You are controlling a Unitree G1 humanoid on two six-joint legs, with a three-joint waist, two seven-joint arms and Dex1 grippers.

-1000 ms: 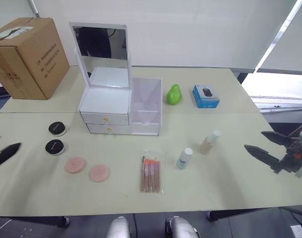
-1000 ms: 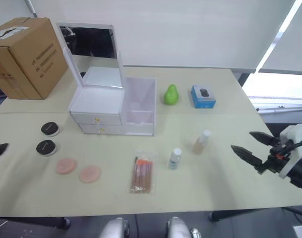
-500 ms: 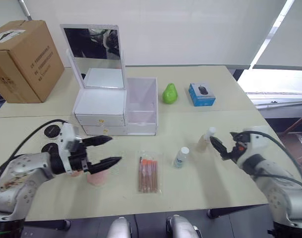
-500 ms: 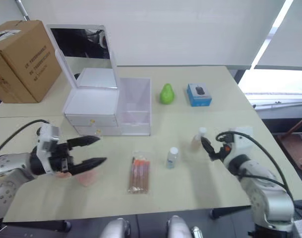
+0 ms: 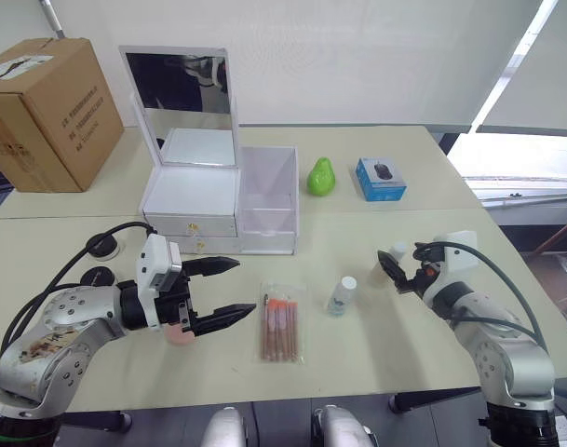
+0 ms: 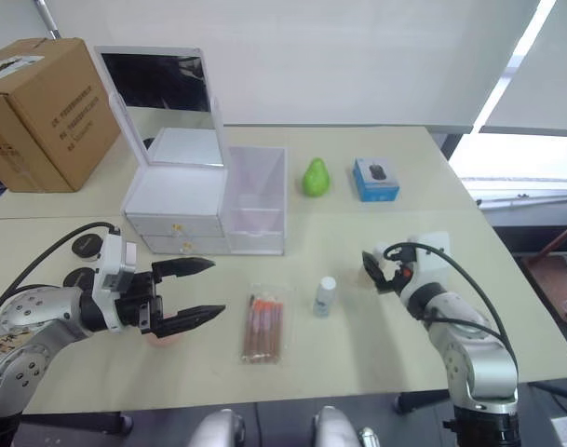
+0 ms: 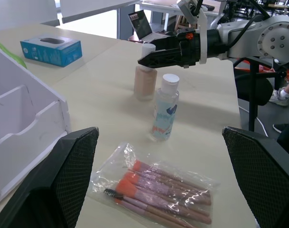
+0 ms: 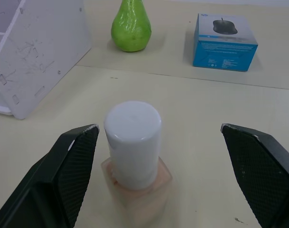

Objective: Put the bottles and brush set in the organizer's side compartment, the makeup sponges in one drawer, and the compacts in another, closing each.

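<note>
The white organizer (image 5: 195,197) stands at the back with its mirror lid up, both drawers shut, and the side compartment (image 5: 269,200) on its right. My left gripper (image 5: 244,285) is open, low over the table just left of the brush set (image 5: 281,321). A pink makeup sponge (image 5: 178,333) peeks out under that gripper. Two black compacts (image 5: 100,276) lie to the left. A clear bottle (image 5: 340,296) stands right of the brushes. My right gripper (image 8: 158,127) is open, its fingers on either side of the beige bottle (image 8: 135,156) and apart from it.
A brown cardboard box (image 5: 46,107) sits at the back left. A green pear (image 5: 322,177) and a blue mouse box (image 5: 381,179) lie behind the bottles. The table's right edge runs close to my right arm.
Both arms have come in from the table's sides. The left gripper has moved right to the brush set. The right gripper has closed in on the beige bottle. The camera has shifted too.
</note>
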